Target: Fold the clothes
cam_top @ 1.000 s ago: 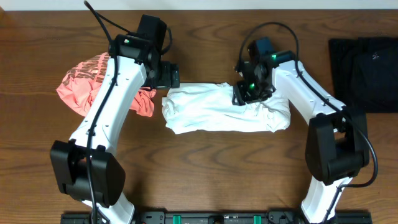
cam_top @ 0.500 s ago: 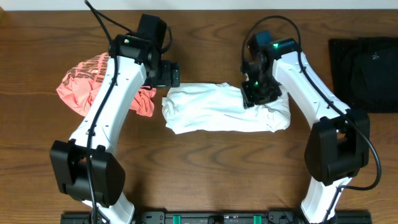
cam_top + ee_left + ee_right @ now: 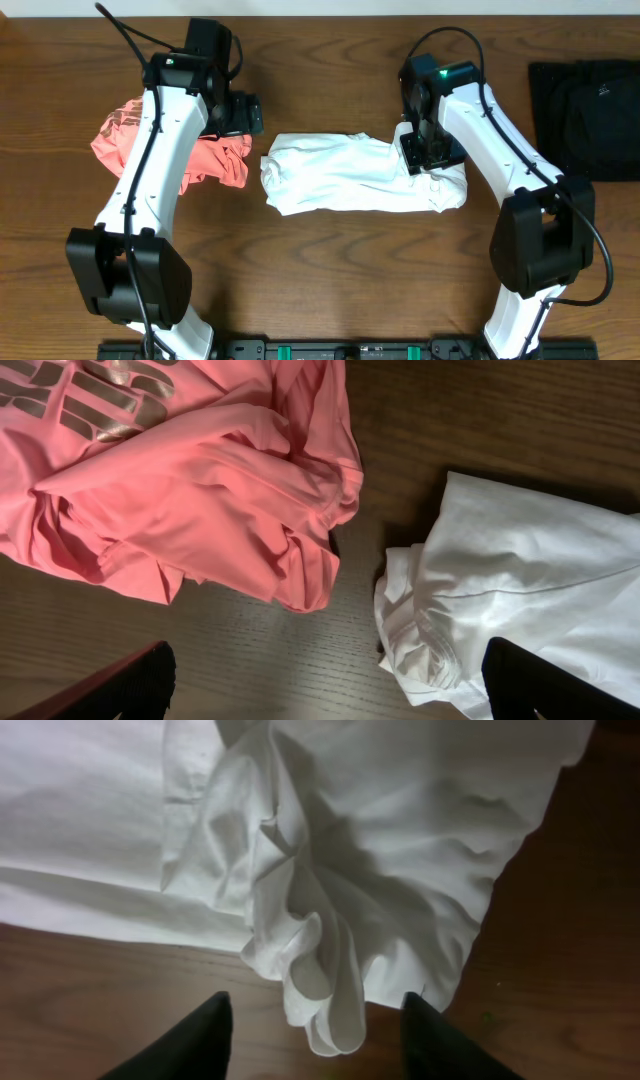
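Note:
A white T-shirt (image 3: 340, 180) lies bunched into a long strip across the table's middle. To its left is a crumpled coral-pink shirt (image 3: 125, 135) with pale lettering. My left gripper (image 3: 243, 114) hovers open over the bare wood between the two. In the left wrist view the pink shirt (image 3: 200, 490) fills the upper left and the white T-shirt (image 3: 520, 580) the right. My right gripper (image 3: 428, 158) is over the T-shirt's far right end. Its jaws are open, and a ruffled fold of the T-shirt (image 3: 325, 990) lies between the fingertips (image 3: 195, 1040), touching neither.
A folded black garment (image 3: 585, 105) rests at the table's far right edge. The left arm's white links cross over part of the pink shirt. Brown wood table (image 3: 340, 270) shows in front of both shirts.
My left gripper has drawn back to the left, away from the white T-shirt and toward the pink shirt. My right gripper has shifted right along the T-shirt's far edge.

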You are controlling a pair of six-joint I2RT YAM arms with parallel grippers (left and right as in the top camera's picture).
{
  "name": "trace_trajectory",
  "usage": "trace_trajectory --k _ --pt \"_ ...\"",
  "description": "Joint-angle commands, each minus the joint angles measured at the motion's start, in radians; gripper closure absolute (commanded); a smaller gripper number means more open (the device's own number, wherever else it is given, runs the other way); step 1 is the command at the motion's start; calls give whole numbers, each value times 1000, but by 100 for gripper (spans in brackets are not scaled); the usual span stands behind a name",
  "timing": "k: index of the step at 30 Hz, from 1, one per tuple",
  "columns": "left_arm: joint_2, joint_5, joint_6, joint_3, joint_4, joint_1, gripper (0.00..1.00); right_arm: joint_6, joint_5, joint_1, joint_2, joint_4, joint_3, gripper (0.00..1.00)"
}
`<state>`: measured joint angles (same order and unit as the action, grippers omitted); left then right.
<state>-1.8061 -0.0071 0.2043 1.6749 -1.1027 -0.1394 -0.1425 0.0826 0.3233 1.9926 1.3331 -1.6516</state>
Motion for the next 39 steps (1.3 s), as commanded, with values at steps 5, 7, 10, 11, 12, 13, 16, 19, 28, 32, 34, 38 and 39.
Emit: trace_trajectory --k 5,7,10,11,12,13,16,19,28,32,34,38,39 --pt "7 -11 -20 14 -3 6 2 -11 18 5 -1 -6 58 60" --pt "7 -11 -20 14 -1 6 2 -11 18 5 -1 -8 68 62" --pt "7 -11 -20 14 -1 6 2 -10 9 5 -1 -16 79 67" --pt "7 -11 -20 14 -1 6 2 -10 2 5 -1 -17 80 69" --pt "7 -11 -20 14 -1 6 2 -10 -10 5 -1 -21 84 73" --pt "7 -11 -20 14 0 6 2 -10 -25 5 -1 -28 85 78" --pt "7 -11 -20 14 0 6 2 -10 -64 12 -1 -40 87 93" --pt "7 -11 -20 14 2 6 2 -10 -77 33 -1 -47 87 99" --pt "10 -11 -19 14 5 53 2 -11 -117 146 -1 -69 90 98" --pt "11 -11 -19 14 5 78 2 -15 -117 201 -1 -68 91 99" --pt "11 -11 -19 14 5 84 2 -19 -117 222 -1 -64 91 98" --pt "11 -11 -19 14 6 89 2 -22 -117 257 -1 -33 91 85" --pt "11 -11 -19 14 6 89 2 -22 -117 264 -1 -19 91 72"
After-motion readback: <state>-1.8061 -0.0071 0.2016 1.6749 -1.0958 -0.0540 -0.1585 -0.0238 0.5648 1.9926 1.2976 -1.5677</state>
